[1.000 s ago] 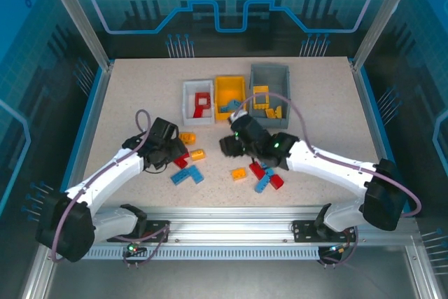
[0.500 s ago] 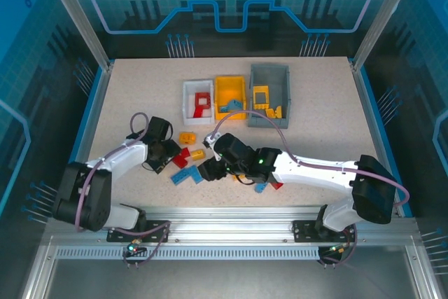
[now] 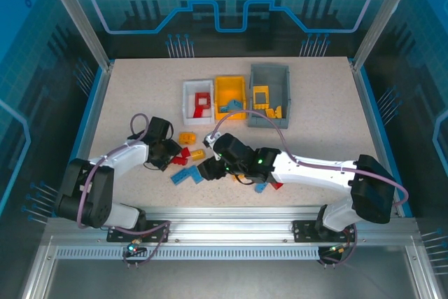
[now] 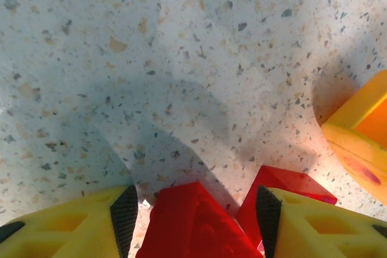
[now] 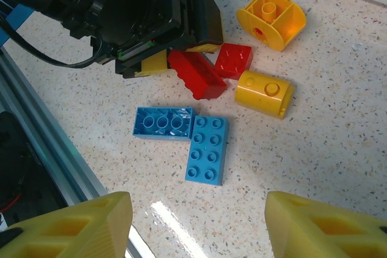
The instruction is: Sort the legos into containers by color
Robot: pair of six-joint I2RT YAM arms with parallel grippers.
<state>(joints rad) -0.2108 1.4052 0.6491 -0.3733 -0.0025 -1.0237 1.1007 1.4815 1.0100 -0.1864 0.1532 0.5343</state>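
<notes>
Legos (image 3: 190, 161): lying loose on the counter (image 3: 126, 103), between the two hands (red, blue and yellow mixed).
Left hand (image 4: 193, 209): sitting low, fingers straddling a red brick (image 4: 193, 231); whether it is pinching the brick I cannot tell.
Right hand (image 5: 196, 222): hovering over two blue bricks (image 5: 207, 149), fingers standing wide, carrying nothing.
White bin (image 3: 187, 100): holding red.
Yellow bin (image 3: 229, 83): holding blue.
Grey bin (image 3: 270, 71): holding yellow.

top: above-behind, looking down whole table (image 3: 140, 89) | left wrist: close-up | right wrist: farther back | wrists share red brick (image 4: 193, 222)
</notes>
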